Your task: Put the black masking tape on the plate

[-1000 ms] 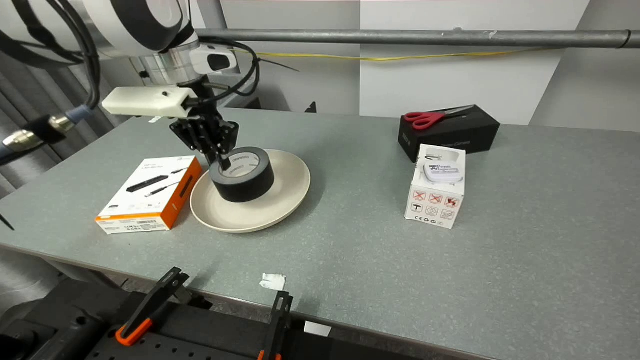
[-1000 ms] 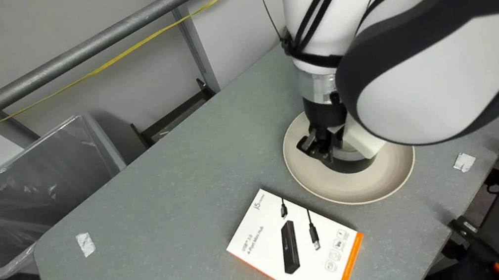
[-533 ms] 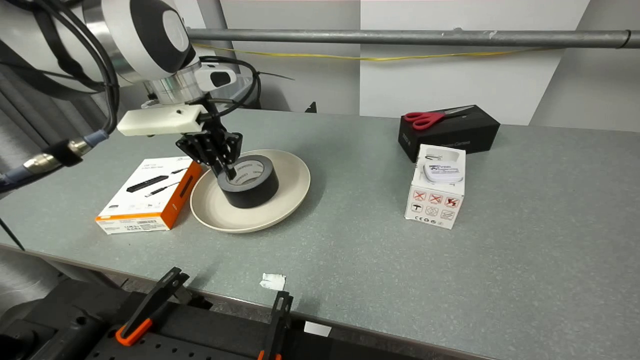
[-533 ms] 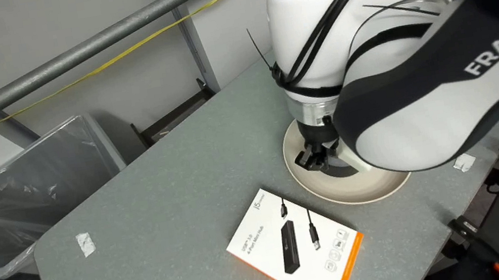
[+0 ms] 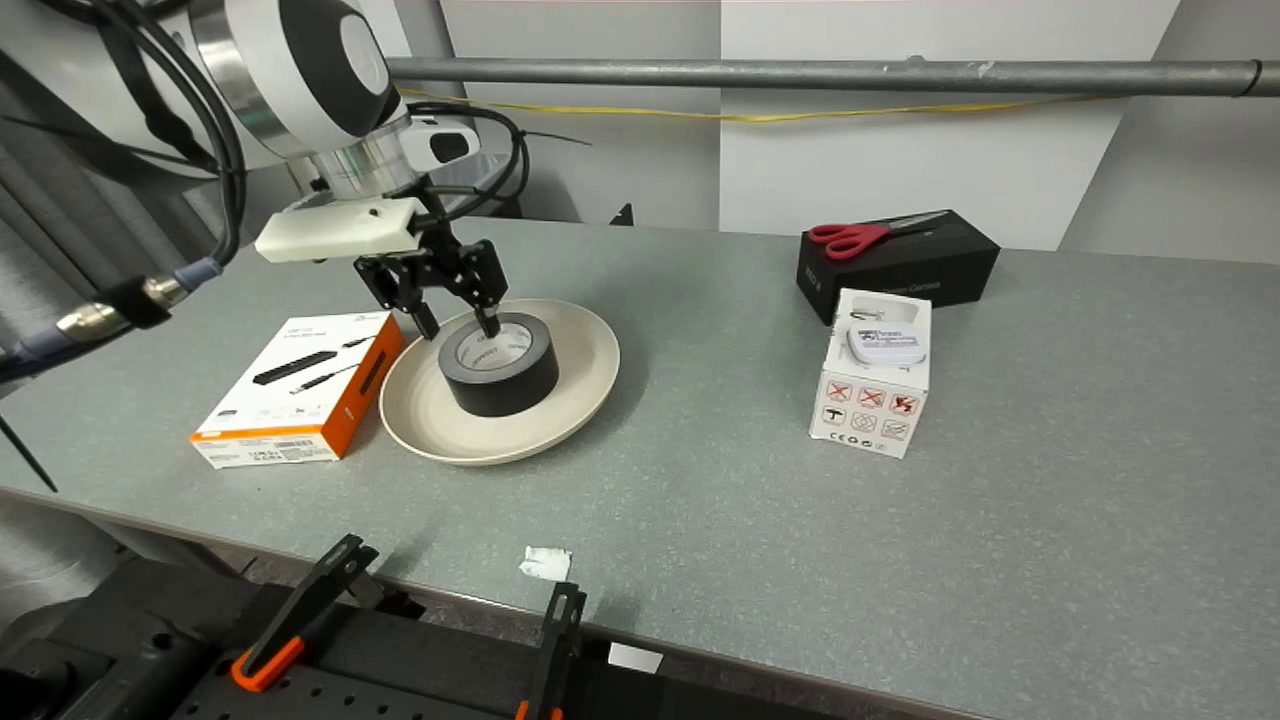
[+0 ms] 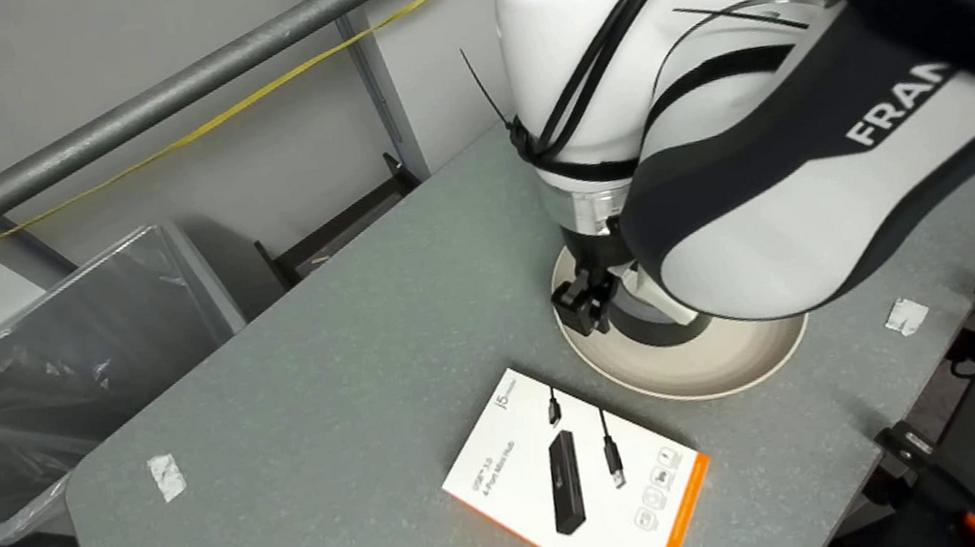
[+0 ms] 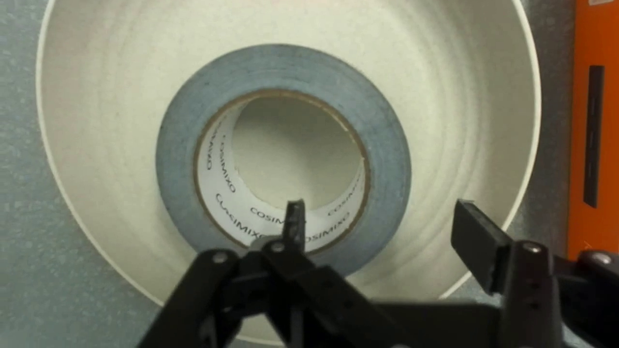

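The black masking tape (image 5: 505,388) lies flat on the cream plate (image 5: 588,375). Seen from the wrist, the tape roll (image 7: 382,145) sits well inside the plate's rim (image 7: 536,96), and the plate's surface shows through its hollow centre. My gripper (image 7: 377,208) is open with its fingers wide apart. One finger (image 7: 294,224) overlaps the hole of the roll, and its depth there is hard to judge. The opposite finger (image 7: 478,237) is outside the roll, over the plate's edge. In an exterior view the gripper (image 5: 459,327) is just above the tape; the arm partly covers the tape (image 6: 665,330) in an exterior view.
A white and orange box (image 5: 300,380) lies close beside the plate. Farther off stand a black box (image 5: 915,265) with red scissors (image 5: 850,238) on it and a small white box (image 5: 870,390). Clamps (image 5: 310,600) grip the table's front edge.
The tape came down from a tilted hold on the plate to lying flat, shifting slightly toward the plate's middle. My gripper lowered with it, then its fingers spread and let go, rising a little.
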`<action>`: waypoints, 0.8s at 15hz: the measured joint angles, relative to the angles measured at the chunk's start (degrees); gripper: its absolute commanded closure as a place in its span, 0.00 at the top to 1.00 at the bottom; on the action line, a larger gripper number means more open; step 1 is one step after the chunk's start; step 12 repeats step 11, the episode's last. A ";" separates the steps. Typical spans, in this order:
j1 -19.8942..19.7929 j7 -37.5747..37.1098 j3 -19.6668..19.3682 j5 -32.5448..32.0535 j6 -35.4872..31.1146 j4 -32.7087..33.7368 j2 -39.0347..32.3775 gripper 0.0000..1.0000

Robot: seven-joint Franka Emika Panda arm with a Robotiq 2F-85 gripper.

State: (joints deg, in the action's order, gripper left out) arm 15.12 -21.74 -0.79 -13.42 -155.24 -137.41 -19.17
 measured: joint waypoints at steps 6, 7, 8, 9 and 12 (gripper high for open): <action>0.43 -0.06 -0.74 -0.01 0.00 0.60 0.00 1.00; 0.43 -0.15 -0.85 -0.01 0.00 0.65 0.00 1.00; 0.41 -0.13 -0.87 -0.01 0.00 0.64 0.00 1.00; 0.41 -0.13 -0.86 -0.01 0.00 0.60 0.00 1.00; 0.41 -0.13 -0.85 -0.01 0.00 0.58 0.00 1.00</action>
